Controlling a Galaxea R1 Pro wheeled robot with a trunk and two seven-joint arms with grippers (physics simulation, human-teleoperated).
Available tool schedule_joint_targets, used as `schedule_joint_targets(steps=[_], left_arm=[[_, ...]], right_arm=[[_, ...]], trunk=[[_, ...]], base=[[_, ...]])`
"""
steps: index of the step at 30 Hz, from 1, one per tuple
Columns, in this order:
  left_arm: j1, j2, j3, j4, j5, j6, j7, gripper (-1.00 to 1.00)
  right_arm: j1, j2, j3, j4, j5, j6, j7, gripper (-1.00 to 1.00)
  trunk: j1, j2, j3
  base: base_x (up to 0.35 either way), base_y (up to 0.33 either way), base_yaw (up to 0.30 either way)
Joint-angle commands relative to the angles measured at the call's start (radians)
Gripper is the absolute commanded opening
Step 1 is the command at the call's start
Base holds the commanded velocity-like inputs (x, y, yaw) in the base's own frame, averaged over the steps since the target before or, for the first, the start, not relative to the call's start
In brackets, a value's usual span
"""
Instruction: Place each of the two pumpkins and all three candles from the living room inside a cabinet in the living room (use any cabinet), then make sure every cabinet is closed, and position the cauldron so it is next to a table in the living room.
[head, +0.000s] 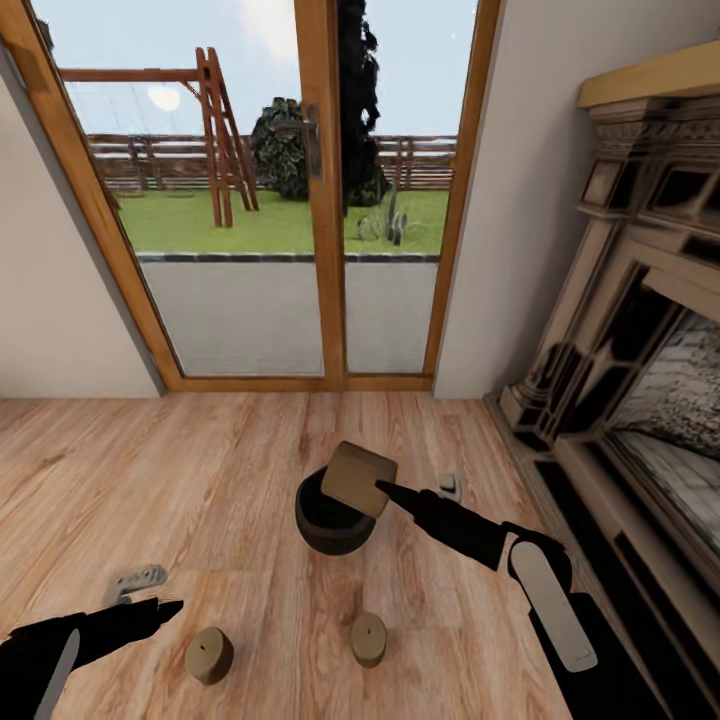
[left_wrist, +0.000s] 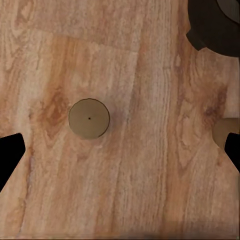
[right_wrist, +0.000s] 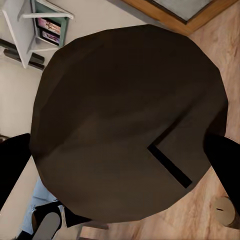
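Observation:
The black cauldron (head: 328, 520) stands on the wood floor in the middle of the head view. My right gripper (head: 382, 489) reaches to its mouth, where a tan block (head: 358, 478) sits at the arm's tip. In the right wrist view the dark round end of this block, a held candle, lies close in front of my right gripper (right_wrist: 117, 165), whose black fingers (right_wrist: 222, 160) stand wide apart at its sides. Two stubby candles (head: 209, 655) (head: 368, 638) stand upright on the floor nearer me. My left gripper (left_wrist: 120, 150) hangs open above one candle (left_wrist: 89, 118), apart from it.
A wood-framed glass patio door (head: 320, 200) closes the far side, with a pale wall on the left. A dark carved fireplace (head: 640, 380) lines the right side. Bare floor (head: 150, 480) lies left of the cauldron. A white shelf (right_wrist: 40, 25) is seen past the held candle.

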Motion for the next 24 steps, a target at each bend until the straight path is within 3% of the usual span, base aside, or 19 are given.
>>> schedule_joint_targets(steps=[1,5,9,19,24], left_arm=[[-0.001,-0.007,0.0,0.012,-0.003,0.0,0.0,1.0],[-0.001,-0.012,-0.002,0.035,-0.007,-0.005,0.001,1.0],[-0.003,-0.014,-0.001,0.032,-0.004,-0.007,0.001,1.0],[-0.003,-0.015,-0.001,0.03,-0.005,-0.008,0.028,1.0],[-0.003,-0.022,-0.001,0.037,-0.002,-0.046,0.13,1.0]], right_arm=[[0.0,0.001,0.003,0.0,-0.001,-0.002,0.001,-1.0],[0.0,0.003,0.059,-0.002,0.002,-0.052,-0.006,-1.0],[0.0,0.003,0.088,0.0,0.003,-0.107,-0.008,-1.0],[0.0,0.001,0.097,-0.003,0.003,-0.122,-0.005,-1.0],[0.0,0.002,0.1,-0.003,0.003,-0.122,-0.007,-1.0]], trunk=[[0.004,-0.007,-0.003],[0.019,-0.035,-0.016],[0.035,-0.063,-0.028],[0.073,-0.133,-0.058],[0.092,-0.168,-0.071]], base=[[0.0,0.0,0.0],[0.0,0.0,0.0],[0.0,0.0,0.0],[0.0,0.0,0.07],[0.0,0.0,0.184]])
